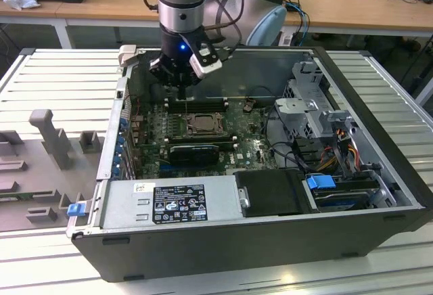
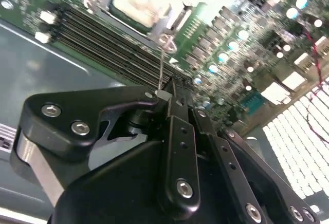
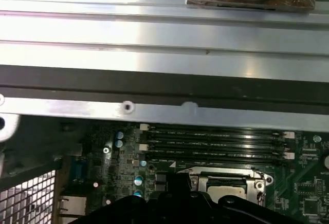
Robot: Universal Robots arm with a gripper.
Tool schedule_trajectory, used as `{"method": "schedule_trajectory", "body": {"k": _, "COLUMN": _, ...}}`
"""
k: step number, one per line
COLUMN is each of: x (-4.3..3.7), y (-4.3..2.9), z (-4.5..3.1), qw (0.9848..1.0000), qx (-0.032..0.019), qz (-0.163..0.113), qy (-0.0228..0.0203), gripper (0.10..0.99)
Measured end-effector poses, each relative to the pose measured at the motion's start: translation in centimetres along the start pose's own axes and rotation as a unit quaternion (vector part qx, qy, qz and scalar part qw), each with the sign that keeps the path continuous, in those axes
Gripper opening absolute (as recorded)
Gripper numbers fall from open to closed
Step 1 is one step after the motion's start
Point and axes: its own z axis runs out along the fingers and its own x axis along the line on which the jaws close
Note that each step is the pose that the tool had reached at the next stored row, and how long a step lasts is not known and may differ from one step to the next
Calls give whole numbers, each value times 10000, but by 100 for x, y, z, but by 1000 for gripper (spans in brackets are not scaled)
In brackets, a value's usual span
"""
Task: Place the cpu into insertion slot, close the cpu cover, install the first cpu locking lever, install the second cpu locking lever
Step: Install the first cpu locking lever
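My gripper (image 1: 181, 94) hangs inside the open computer case, over the back edge of the insertion slot (image 1: 203, 125). The second wrist view has its black fingers (image 2: 177, 126) pressed together on the tip of a thin wire locking lever (image 2: 161, 66), which rises from the socket's edge. The cpu (image 2: 136, 0) shows pale silver in the socket, with the grey metal cpu cover (image 3: 203, 174) lying flat around it. In the first wrist view the cpu (image 3: 226, 191) sits just past the fingertips (image 3: 177, 182).
The green motherboard (image 1: 240, 149) fills the case floor, with long black memory slots (image 3: 216, 143) right behind the socket. A black card (image 1: 194, 151) lies in front of it. Drive cage and cables (image 1: 325, 132) crowd the exterior view's right; the power supply (image 1: 169, 202) is in front.
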Motion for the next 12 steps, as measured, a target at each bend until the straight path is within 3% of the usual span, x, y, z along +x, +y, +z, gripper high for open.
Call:
{"method": "schedule_trajectory", "body": {"k": 3, "x": -210, "y": -12, "z": 20, "qw": 10000, "qx": 0, "qz": 2, "qy": 0, "gripper": 106}}
{"method": "schedule_trajectory", "body": {"k": 6, "x": -317, "y": -18, "z": 26, "qw": 10000, "qx": -13, "qz": 9, "qy": -2, "gripper": 106}}
{"method": "schedule_trajectory", "body": {"k": 8, "x": -331, "y": -19, "z": 27, "qw": 10000, "qx": -53, "qz": 14, "qy": -4, "gripper": 106}}
{"method": "schedule_trajectory", "body": {"k": 10, "x": -331, "y": -24, "z": 31, "qw": 9999, "qx": -158, "qz": 14, "qy": -10, "gripper": 106}}
{"method": "schedule_trajectory", "body": {"k": 12, "x": -331, "y": -27, "z": 60, "qw": 9999, "qx": -160, "qz": 54, "qy": -21, "gripper": 106}}
